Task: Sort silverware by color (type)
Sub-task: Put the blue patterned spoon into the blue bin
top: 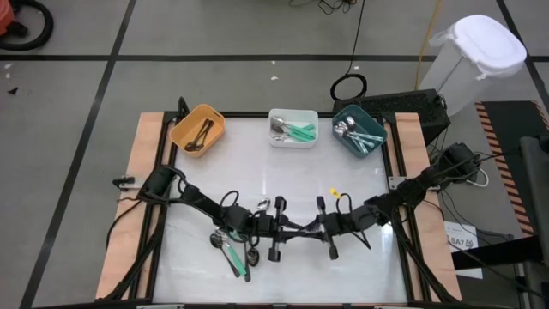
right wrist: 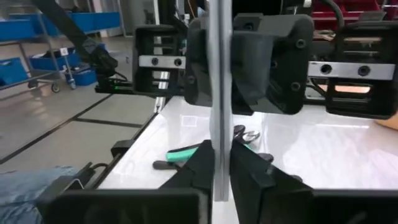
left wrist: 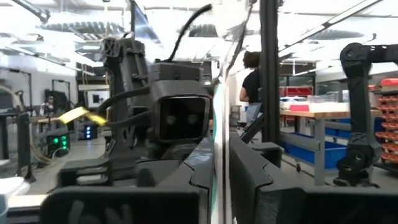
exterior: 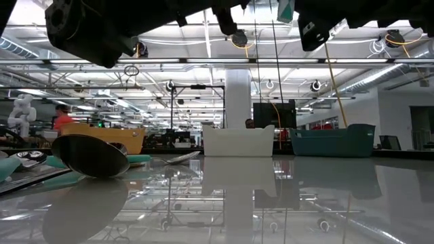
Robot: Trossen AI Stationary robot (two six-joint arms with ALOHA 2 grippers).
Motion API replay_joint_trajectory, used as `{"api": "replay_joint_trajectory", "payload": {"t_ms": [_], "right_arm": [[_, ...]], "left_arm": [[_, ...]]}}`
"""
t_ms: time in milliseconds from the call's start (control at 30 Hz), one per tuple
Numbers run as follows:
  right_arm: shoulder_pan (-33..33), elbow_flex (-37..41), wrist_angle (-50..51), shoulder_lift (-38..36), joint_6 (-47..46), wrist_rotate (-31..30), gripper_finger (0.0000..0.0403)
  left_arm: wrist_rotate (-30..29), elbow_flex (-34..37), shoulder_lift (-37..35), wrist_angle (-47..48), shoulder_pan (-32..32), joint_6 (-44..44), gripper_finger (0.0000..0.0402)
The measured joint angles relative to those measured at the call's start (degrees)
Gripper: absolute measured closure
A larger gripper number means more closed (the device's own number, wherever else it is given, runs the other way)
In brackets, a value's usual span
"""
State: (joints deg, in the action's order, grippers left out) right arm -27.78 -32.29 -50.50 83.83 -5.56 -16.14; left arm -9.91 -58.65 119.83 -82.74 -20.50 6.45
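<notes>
Meeting mid-bench, the left gripper (top: 287, 228) and right gripper (top: 310, 228) both pinch one spoon (left wrist: 219, 134) between closed jaws. The left jaws should let go first, judging by the handover, before the right pulls away.

My glossy white surface (top: 360, 184), edged with pale wood, carries an orange plastic bin (top: 198, 130), a white plastic bin (top: 292, 127) and a teal plastic bin (top: 359, 131) along its far side, and loose small spoons (top: 234, 251) near its front-left.
</notes>
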Motion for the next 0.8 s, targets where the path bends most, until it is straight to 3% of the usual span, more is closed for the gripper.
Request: {"api": "replay_joint_trajectory", "payload": {"t_ms": [167,367,600,800], "right_arm": [[-0.4,0.0,1.9,-1.0,-1.2,-1.2,0.0377],[-1.9,0.0,11.2,-6.2,-2.8,-8.0,0.0377],[-5.6,0.0,27.5,-12.5,-6.6,-24.4,0.0379],[-6.9,0.0,37.7,-13.2,-12.9,-36.9,0.0377]], "left_arm": [[-5.1,0.0,-0.1,2.9,-0.1,-1.5,0.0333],[-9.5,0.0,0.0,6.1,0.0,-2.7,0.0261],[-15.1,0.0,-1.2,9.4,-0.7,-2.5,0.0220],[-18.7,0.0,-6.1,21.2,-0.7,-5.2,0.0218]]}}
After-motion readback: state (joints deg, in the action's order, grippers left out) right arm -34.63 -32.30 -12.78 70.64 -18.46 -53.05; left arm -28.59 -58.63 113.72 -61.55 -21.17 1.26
